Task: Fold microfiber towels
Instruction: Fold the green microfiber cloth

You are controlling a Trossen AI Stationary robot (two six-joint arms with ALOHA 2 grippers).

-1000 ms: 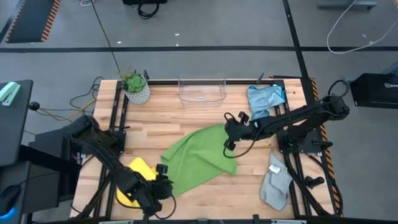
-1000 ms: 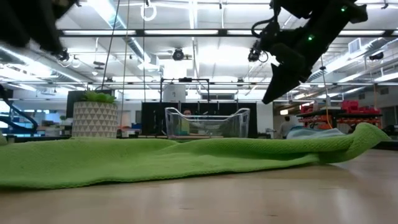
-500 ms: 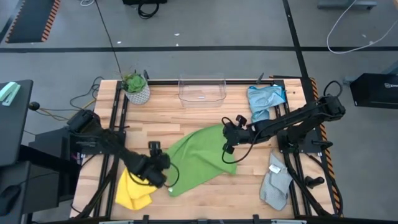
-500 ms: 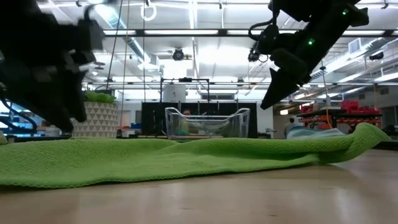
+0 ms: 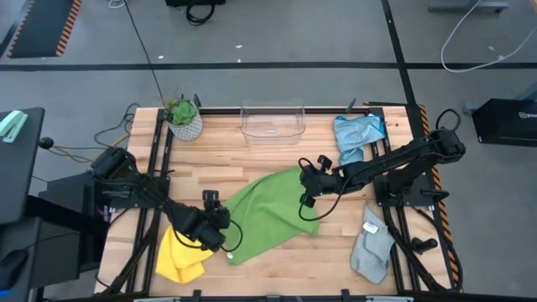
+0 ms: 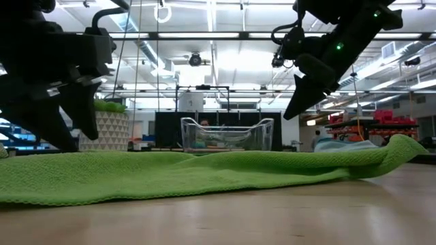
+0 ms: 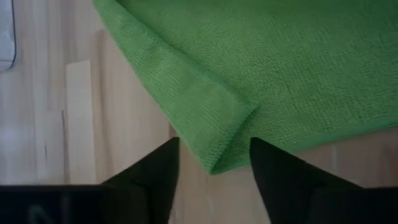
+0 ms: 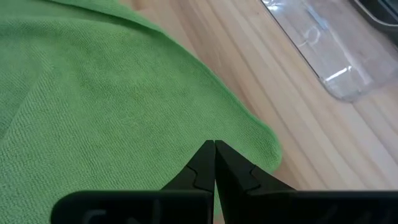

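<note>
The bright green towel (image 5: 268, 214) lies spread on the table's middle, with its right edge folded up (image 6: 398, 153). My left gripper (image 5: 221, 239) is open over the towel's far-left corner (image 7: 214, 163), one finger on either side of it. My right gripper (image 5: 304, 197) is shut and hovers clear above the towel near its far-right corner (image 8: 258, 140). The yellow towel (image 5: 179, 256) lies crumpled at the near left. The light blue towel (image 5: 357, 134) is at the far right. The pale grey towel (image 5: 372, 245) is at the near right. My left gripper's fingers (image 7: 155, 177) stand on either side of the green towel's far-left corner, pointing down. I cannot tell whether they touch it.
A clear plastic bin (image 5: 273, 122) stands at the far edge in the middle. A potted plant (image 5: 183, 120) stands at the far left. Bare wood shows between the green towel and the bin, and along the near edge in the middle.
My left gripper has moved from over the yellow towel by the table's near edge toward the far side. It has come down over the green towel's far-left corner. The yellow towel now shows uncovered. The green towel has not moved.
</note>
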